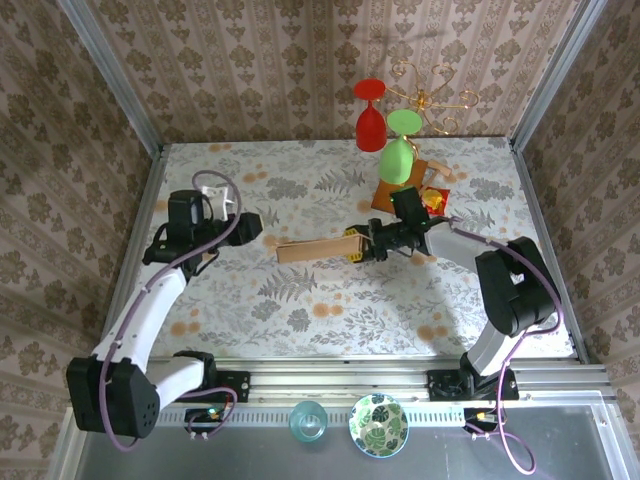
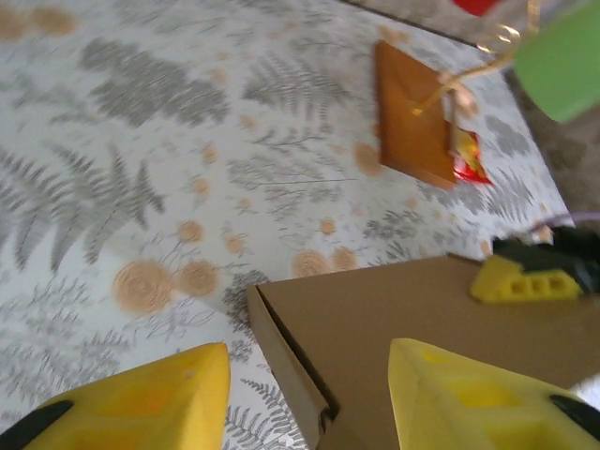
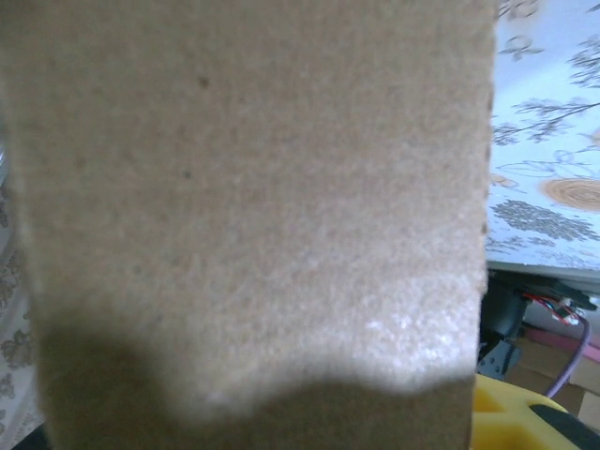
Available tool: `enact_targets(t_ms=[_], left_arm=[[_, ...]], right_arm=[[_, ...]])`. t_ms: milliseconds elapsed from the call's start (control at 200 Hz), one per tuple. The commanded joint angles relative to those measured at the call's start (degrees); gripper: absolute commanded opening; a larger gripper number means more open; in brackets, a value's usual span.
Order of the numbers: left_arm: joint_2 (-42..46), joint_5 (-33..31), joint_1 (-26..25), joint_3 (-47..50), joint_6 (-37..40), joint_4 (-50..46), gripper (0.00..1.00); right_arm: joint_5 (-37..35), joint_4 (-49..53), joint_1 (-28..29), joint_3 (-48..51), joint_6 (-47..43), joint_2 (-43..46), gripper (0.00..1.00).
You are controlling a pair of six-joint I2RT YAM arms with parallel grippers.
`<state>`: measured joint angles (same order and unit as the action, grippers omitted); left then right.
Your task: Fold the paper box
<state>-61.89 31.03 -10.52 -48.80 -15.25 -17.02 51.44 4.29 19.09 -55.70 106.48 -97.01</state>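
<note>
The box (image 1: pixel 315 249) lies lengthwise between both tools: the right tool (image 1: pixel 366 243) is clamped on one end, and the left tool (image 1: pixel 256 226), jaws apart, sits just beside the free end.

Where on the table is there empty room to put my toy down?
The widest bare patch is the near strip of table, between the paper box and the near edge. The far-left corner, behind the left gripper, is free too. It is crowded far right: wooden stand, green glass, right gripper.
</note>
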Motion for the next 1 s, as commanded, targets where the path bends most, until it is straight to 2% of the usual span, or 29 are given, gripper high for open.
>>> enact_targets(t_ms=[0,130,240,365,585,770,845,905,995], left_arm=[[3.1,11.82,-0.29,3.55,22.94,1.63,0.55],[3.98,18.9,-1.08,5.33,34.22,0.08,0.61],[2.4,18.57,-5.24,4.74,38.43,-0.82,0.67],[-1.62,15.95,-9.8,3.22,41.13,-0.68,0.69],[-6.34,13.67,-13.55,2.03,44.94,0.79,0.74],[-8.3,10.42,-14.96,3.15,51.01,1.73,0.8],[-9.9,8.9,-15.23,3.49,53.19,3.07,0.81],[-11.27,6.71,-17.93,3.5,54.5,4.45,0.81],[-12.91,2.16,-18.7,4.77,53.08,10.34,0.81]], right_arm=[[2.7,13.13,-2.54,1.1,-4.89,0.24,0.34],[4.09,16.92,-4.96,2.35,-8.65,0.41,0.33],[4.23,16.33,-6.06,3.61,-8.5,0.95,0.33],[4.69,15.66,-6.81,3.76,-8.31,0.5,0.33],[6.12,14.76,-8.56,2.67,-9.4,-2.12,0.32],[9.21,29.64,-11.54,-4.41,-23.82,-7.39,0.29],[9.68,31.0,-12.24,-5.22,-25.07,-8.03,0.29],[9.51,31.91,-12.41,-5.63,-25.85,-8.43,0.29],[9.36,33.45,-12.45,-6.08,-27.15,-9.09,0.29]])
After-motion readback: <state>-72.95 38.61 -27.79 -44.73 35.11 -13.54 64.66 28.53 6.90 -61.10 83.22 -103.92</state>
